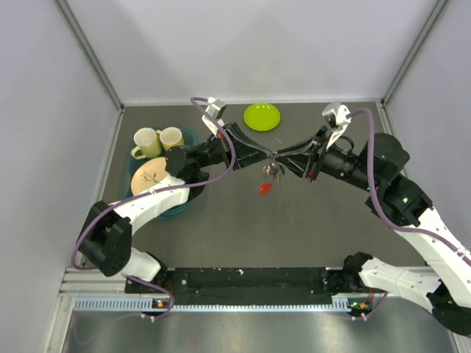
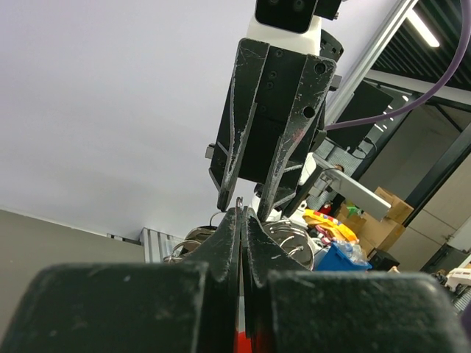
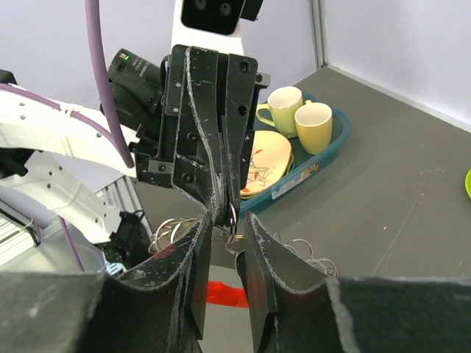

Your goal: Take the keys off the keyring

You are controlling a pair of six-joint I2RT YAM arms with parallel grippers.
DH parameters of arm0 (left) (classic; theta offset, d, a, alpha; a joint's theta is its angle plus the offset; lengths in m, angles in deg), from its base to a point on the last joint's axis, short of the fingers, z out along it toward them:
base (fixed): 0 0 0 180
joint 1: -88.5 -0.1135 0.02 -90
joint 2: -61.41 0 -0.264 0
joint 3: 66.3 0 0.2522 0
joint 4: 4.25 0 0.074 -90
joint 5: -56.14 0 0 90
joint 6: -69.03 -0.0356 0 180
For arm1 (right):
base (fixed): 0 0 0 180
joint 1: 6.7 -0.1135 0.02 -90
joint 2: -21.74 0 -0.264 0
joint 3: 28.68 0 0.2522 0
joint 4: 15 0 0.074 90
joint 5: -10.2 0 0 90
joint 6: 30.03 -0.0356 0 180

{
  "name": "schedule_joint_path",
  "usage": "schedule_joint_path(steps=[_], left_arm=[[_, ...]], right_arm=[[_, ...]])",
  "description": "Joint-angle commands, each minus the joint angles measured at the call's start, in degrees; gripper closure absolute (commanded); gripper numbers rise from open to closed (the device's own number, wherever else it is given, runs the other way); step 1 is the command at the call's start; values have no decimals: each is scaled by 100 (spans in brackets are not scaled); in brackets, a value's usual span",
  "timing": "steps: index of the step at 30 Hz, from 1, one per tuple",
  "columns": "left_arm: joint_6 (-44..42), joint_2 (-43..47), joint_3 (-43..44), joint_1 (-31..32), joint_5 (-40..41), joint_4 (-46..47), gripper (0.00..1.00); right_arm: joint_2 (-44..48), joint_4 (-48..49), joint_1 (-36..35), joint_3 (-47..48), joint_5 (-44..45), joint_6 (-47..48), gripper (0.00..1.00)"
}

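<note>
Left tool clamped tight on small thin silver wire keyring, held mid-air over dark grey worktop. Right tool, jaws partly open, straddles ring w/o visible grip. Silver keys, incl. elongated red one, dangle beneath.

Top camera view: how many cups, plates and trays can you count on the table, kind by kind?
Cups: 2, a pale green cup and a yellow cup
Plates: 2, a patterned plate and a lime-green dish
Trays: 1, a teal tray
Total: 5
</note>
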Motion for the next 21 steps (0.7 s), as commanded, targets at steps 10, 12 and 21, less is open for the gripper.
schedule_joint_path(steps=[10, 12, 21], left_arm=[[66, 85, 259, -6, 116, 1534, 100], [74, 85, 251, -6, 108, 1552, 100], [118, 58, 259, -6, 143, 1622, 100]], right_arm=[[59, 88, 96, -238, -361, -104, 87], [51, 88, 96, -238, -474, -86, 85], [156, 97, 105, -361, -616, 10, 79]])
